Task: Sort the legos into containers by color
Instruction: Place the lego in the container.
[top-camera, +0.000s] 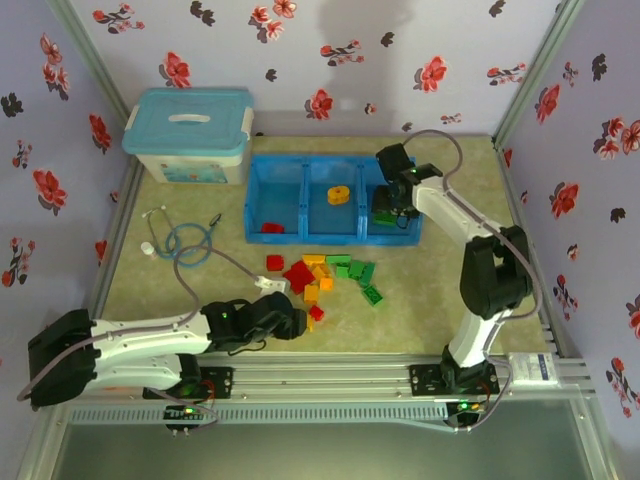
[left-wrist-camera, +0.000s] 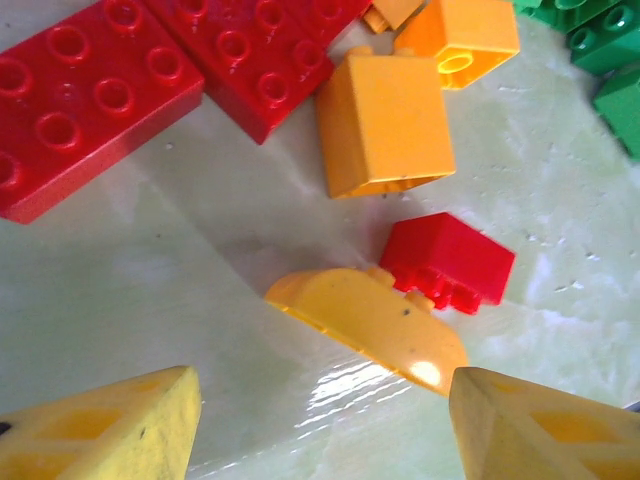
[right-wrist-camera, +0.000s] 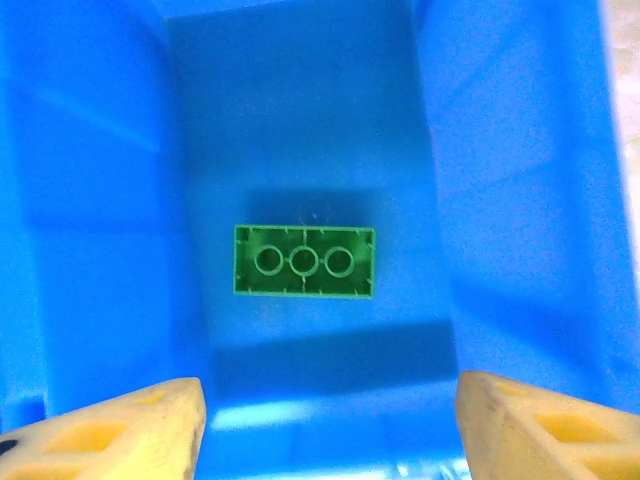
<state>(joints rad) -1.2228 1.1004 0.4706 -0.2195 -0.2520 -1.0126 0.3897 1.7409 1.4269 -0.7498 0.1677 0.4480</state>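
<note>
I see the legos (top-camera: 322, 275) mostly heaped on the worktop (top-camera: 430, 290) near the middle, just in front of the containers (top-camera: 303, 200). Flat red plates lie on the left of the heap, orange-yellow blocks in the centre and green bricks on the right. The containers are one bright blue tray with three open compartments side by side. The left one holds a red lego (top-camera: 272, 228) and the middle one an orange-yellow piece (top-camera: 340, 194). In the right one a green brick (right-wrist-camera: 304, 261) lies upside down on the floor, its three underside tubes facing up. My right gripper (right-wrist-camera: 330, 410) hangs over that right compartment with its jaws apart and nothing between them. My left gripper (left-wrist-camera: 320, 420) sits low at the near edge of the heap, jaws likewise apart and empty. Just beyond its tips a curved orange-yellow piece (left-wrist-camera: 365, 320) lies right against a small red brick (left-wrist-camera: 450, 262). A plain orange-yellow block (left-wrist-camera: 385, 125) and a large studded red plate (left-wrist-camera: 90, 100) lie farther off.
</note>
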